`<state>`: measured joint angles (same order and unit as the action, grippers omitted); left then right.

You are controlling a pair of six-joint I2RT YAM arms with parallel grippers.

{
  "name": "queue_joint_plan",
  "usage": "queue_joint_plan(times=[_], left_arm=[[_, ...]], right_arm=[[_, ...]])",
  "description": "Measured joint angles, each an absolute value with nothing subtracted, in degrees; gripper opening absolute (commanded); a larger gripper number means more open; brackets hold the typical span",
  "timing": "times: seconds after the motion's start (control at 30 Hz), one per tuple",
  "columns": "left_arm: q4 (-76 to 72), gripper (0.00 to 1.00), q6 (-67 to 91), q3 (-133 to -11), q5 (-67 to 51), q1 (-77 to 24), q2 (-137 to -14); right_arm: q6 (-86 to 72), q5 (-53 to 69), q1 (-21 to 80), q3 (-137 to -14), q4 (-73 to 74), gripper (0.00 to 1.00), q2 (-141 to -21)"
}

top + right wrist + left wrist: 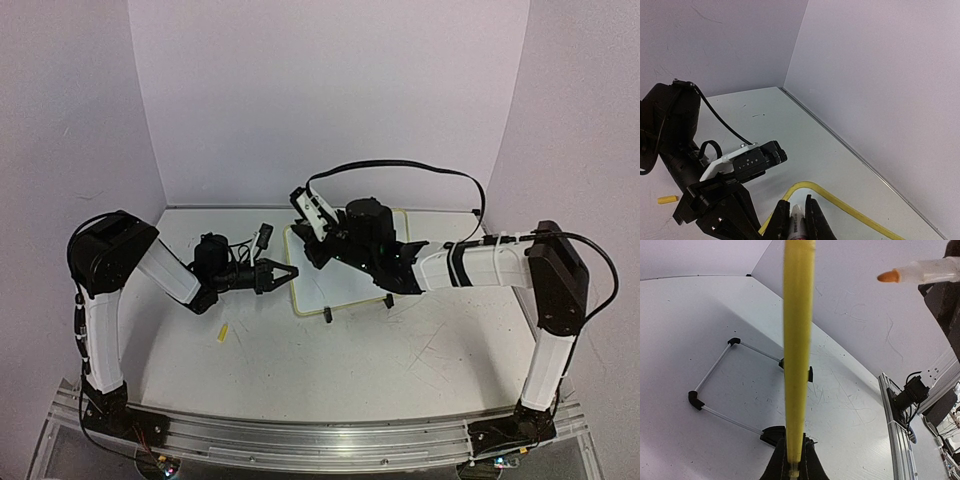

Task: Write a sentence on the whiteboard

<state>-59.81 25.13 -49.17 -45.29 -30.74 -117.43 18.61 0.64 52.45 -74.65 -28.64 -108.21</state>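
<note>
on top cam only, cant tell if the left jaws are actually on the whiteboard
Observer: Yes. The left wrist view shows the left gripper with its jaws shut on the yellow rim of the whiteboard, seen edge-on.
Operator: does the right one have a marker, its just black blobs for me
Observer: It does. In the right wrist view the right gripper has its jaws shut on a marker, with the barrel between them.
Operator: cap on or off
Observer: Off. The left wrist view shows a bare orange tip, apart from the rim in that view.
</note>
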Motion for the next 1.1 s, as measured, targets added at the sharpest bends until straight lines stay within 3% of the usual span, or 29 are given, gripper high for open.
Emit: queue_joint_plan(times=[1.1], left_arm=[[-59.0, 0.0, 24.0, -49.2, -45.5, -30.7, -117.4]], right_arm=[[18.4, -3.6, 52.4, -76.3, -28.6, 0.0, -110.7]])
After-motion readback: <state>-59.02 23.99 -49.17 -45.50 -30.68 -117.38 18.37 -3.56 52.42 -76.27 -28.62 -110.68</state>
